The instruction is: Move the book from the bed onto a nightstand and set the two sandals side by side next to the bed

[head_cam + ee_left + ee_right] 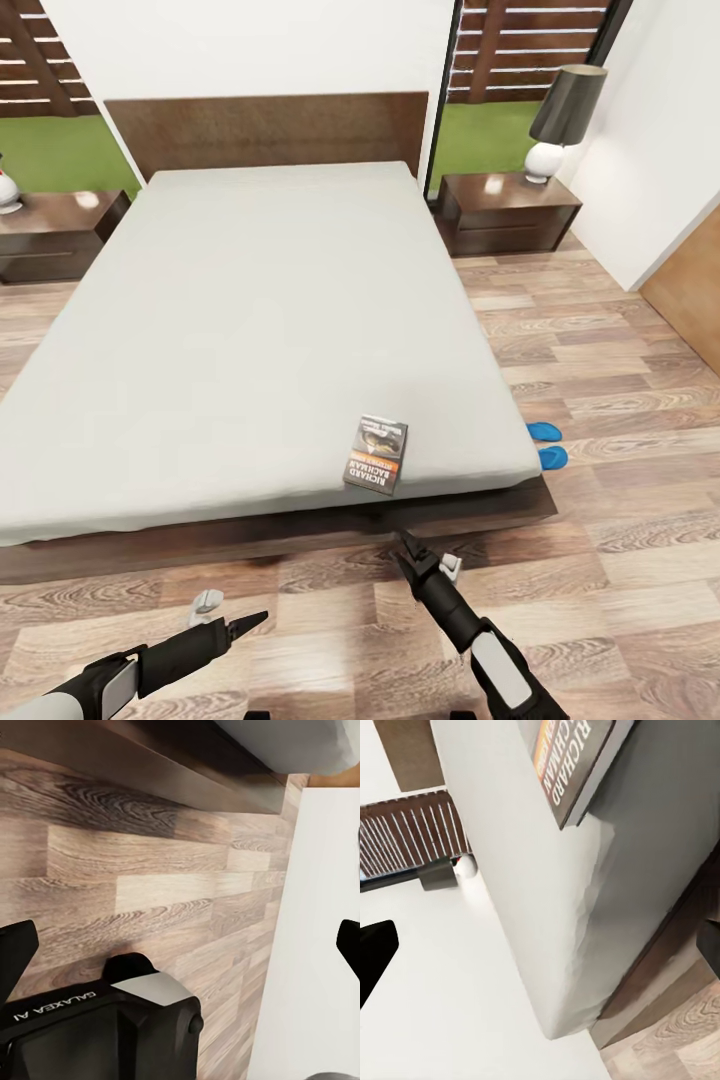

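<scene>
Both arms are hanging low over the wood floor (620, 560) at the foot of the bed (260, 300). Left pincer (250, 622) is pointing across the planks, right pincer (408, 545) is aiming up toward the bed's edge. Honestly can't tell if either one is spread or pressed together: in the head view the tips look like one dark point, and each wrist view is only catching dark finger bits at the edges, far apart. Neither is pinching anything though, as far as I can see.

Just past the right pincer, the book (377, 453) is lying flat on the mattress, right by the foot edge, orange band and white lettering facing up. Right wrist view is looking up at it (574, 761) poking out past the mattress edge.

Off to the right of the bed's corner, the two sandals (548, 445) are sitting on the floor close together, partly tucked behind the mattress corner, so I can't say if they're neatly lined up.

Way at the back, a nightstand (505, 210) with a lamp (562, 118) is standing right of the headboard, another nightstand (55, 232) on the left.

So I'd say the task is barely started: book not yet moved, sandals maybe okay already, maybe not.
</scene>
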